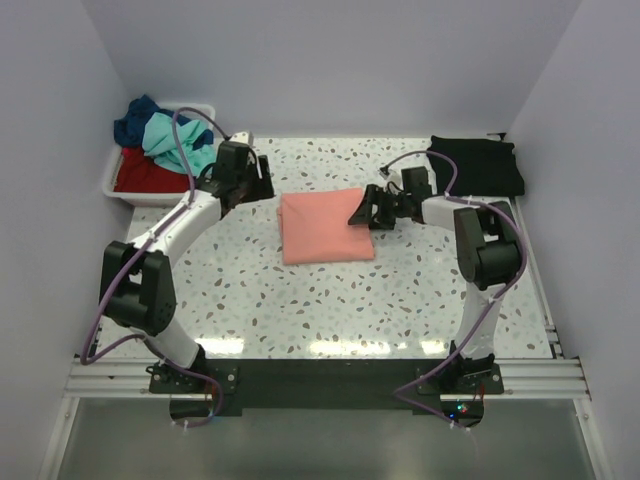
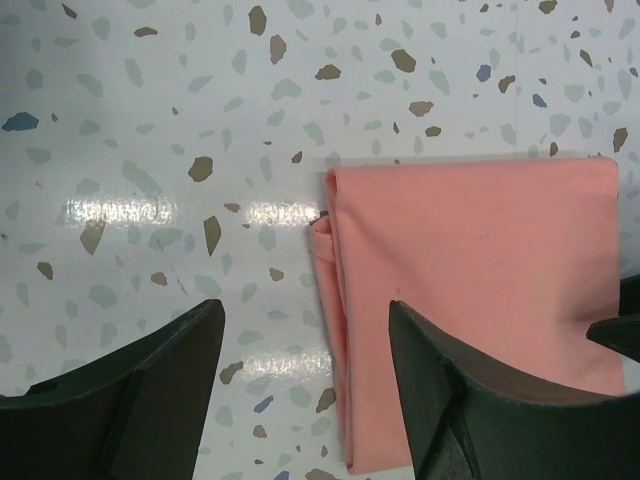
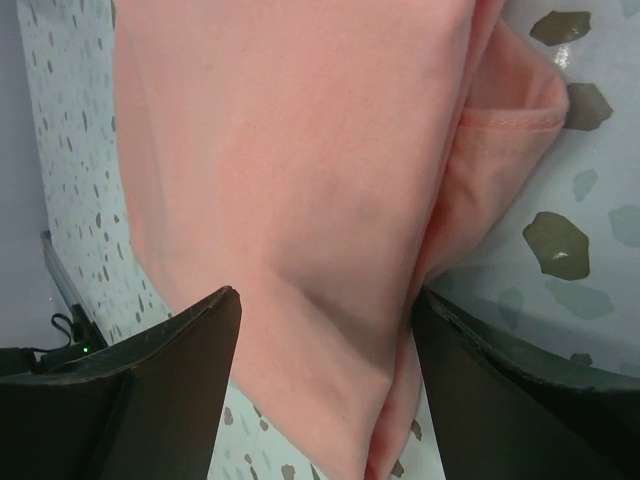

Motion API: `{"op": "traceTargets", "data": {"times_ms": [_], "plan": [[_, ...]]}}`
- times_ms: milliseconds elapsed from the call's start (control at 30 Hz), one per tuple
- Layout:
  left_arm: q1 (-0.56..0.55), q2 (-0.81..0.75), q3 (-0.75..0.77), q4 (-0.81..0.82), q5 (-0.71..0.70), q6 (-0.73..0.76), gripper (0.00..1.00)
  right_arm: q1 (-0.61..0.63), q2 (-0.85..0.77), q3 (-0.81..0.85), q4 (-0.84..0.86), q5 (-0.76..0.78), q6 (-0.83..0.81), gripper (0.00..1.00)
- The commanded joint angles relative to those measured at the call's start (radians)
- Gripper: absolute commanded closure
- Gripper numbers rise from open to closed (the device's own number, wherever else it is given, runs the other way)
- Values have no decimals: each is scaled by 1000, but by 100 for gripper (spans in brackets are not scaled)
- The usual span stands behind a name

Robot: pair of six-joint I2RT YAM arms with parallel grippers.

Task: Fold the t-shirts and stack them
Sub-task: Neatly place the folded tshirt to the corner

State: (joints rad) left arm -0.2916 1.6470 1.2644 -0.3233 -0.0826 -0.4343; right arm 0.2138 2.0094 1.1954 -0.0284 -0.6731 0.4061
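Note:
A salmon-pink t-shirt (image 1: pixel 325 228) lies folded into a rectangle in the middle of the table. My left gripper (image 1: pixel 266 182) hovers just off its back left corner, open; in the left wrist view the pink t-shirt's (image 2: pixel 480 290) folded edge runs between the two spread fingers (image 2: pixel 150 390). My right gripper (image 1: pixel 358 215) is at the shirt's right edge, open, and in the right wrist view its jaws straddle the bunched edge of the pink t-shirt (image 3: pixel 300 160). A black t-shirt (image 1: pixel 480 165) lies folded at the back right.
A white bin (image 1: pixel 108 180) at the back left holds crumpled navy (image 1: pixel 135 120), teal (image 1: pixel 165 135) and red (image 1: pixel 145 175) t-shirts. White walls close in the table on three sides. A metal rail (image 1: pixel 320 375) carries both arm bases at the near edge.

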Motion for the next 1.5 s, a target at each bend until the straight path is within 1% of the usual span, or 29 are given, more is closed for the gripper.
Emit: {"op": "traceTargets", "data": {"times_ms": [0,33,67,133,167,233,267,333,367,433,567,733,767,800,833,900,933,1000,1033,1100,1133,1267,1300,1400,1467], "plan": [[16,-50,15,13,7,3,28,9,75,0,-80,-16,-29,30],[16,-49,16,13,9,5,28,9,87,4,-88,-22,-35,33],[17,-50,16,13,9,5,28,9,95,18,-100,-23,-44,41],[20,-49,20,12,9,6,28,9,112,32,-125,-42,-53,50],[20,-50,18,10,10,6,28,10,126,44,-136,-39,-56,59],[23,-53,18,9,9,9,28,9,134,49,-137,-40,-58,68],[23,-56,18,10,9,9,28,9,131,50,-140,-34,-58,81],[26,-59,16,7,9,12,28,10,124,58,-157,-23,-64,96],[26,-61,16,6,9,12,28,10,121,64,-168,6,-69,100],[29,-62,15,4,7,14,28,9,108,85,-206,33,-87,100],[32,-67,15,3,10,16,28,10,58,138,-290,160,-119,100],[34,-73,13,0,14,16,28,10,-10,248,-427,397,-162,100],[34,-73,13,-2,15,16,28,10,-14,268,-442,427,-170,100],[34,-76,15,0,17,16,28,9,-15,294,-487,498,-177,100],[34,-78,16,-2,18,16,28,10,-17,344,-504,536,-182,100],[34,-79,21,-6,20,16,28,10,-15,395,-542,605,-190,100],[34,-81,21,-5,18,17,28,9,-6,450,-556,666,-196,100],[34,-82,26,-8,20,17,28,7,8,507,-590,736,-204,100],[34,-84,27,-8,21,16,28,7,18,570,-603,804,-213,100],[34,-85,29,-8,30,11,28,1,60,674,-646,849,-231,100],[34,-85,29,-8,32,9,28,-1,74,709,-662,900,-234,100],[34,-89,30,-8,40,6,28,-30,164,872,-717,986,-245,100],[34,-90,30,-11,43,6,28,-39,184,942,-729,997,-243,100],[34,-81,39,-20,49,11,28,-65,247,1062,-763,1046,-237,100],[34,-73,53,-31,53,12,28,-80,276,1112,-772,1092,-237,100]]}}
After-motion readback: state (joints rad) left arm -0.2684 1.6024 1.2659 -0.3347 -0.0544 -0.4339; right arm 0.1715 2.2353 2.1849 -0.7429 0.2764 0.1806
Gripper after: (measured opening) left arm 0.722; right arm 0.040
